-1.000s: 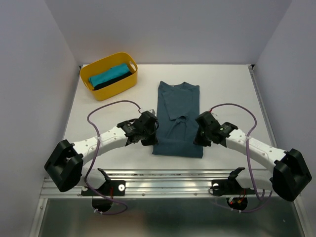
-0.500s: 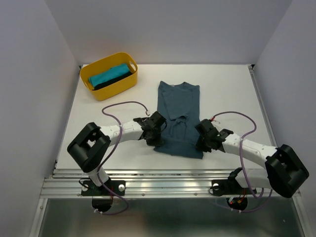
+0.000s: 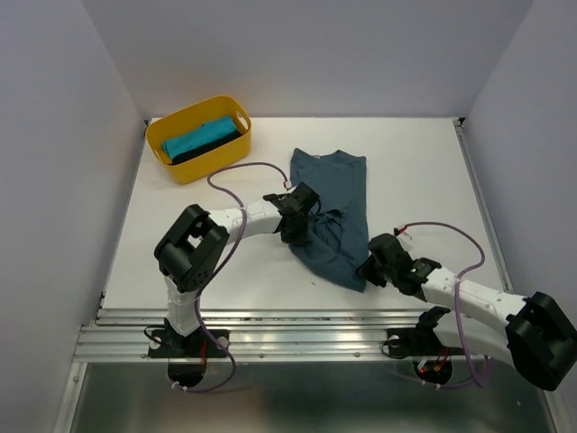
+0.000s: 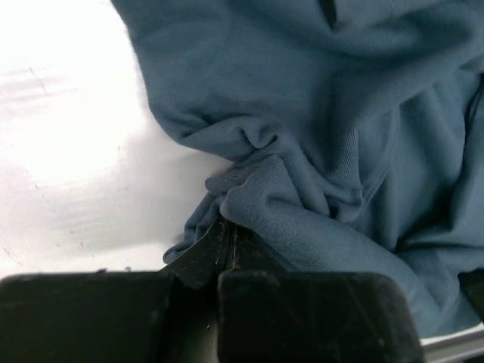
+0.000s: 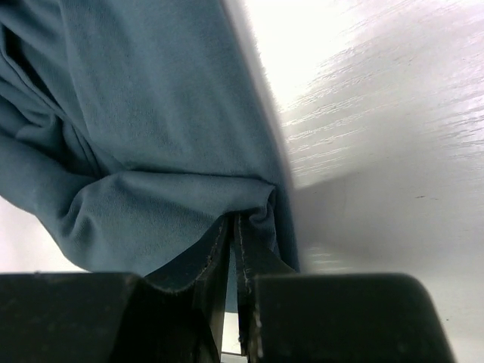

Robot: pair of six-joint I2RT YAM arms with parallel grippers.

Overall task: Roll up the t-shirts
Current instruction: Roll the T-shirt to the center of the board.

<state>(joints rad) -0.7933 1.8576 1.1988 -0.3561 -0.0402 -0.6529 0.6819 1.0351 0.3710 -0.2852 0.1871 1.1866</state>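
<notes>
The slate-blue t-shirt [image 3: 338,185] lies on the white table [image 3: 424,171], its collar end flat at the far side and its lower half bunched and skewed. My left gripper [image 3: 305,236] is shut on the shirt's near-left hem; in the left wrist view the gripper [image 4: 229,227] pinches a wrinkled fold of the cloth [image 4: 340,113]. My right gripper [image 3: 368,269] is shut on the near-right corner; in the right wrist view the gripper [image 5: 234,223] clamps the hem of the cloth [image 5: 151,113]. A turquoise t-shirt [image 3: 194,138] and a black t-shirt [image 3: 215,147] lie rolled in the tub.
The yellow oval tub [image 3: 212,164] stands at the far left of the table. Purple cables loop over both arms. A metal rail [image 3: 297,329] runs along the near edge. White walls close in the left, right and far sides.
The left gripper has carried its hem corner to the right and farther in, bunching the shirt's lower half. The right gripper has drawn its corner back toward the near edge.
</notes>
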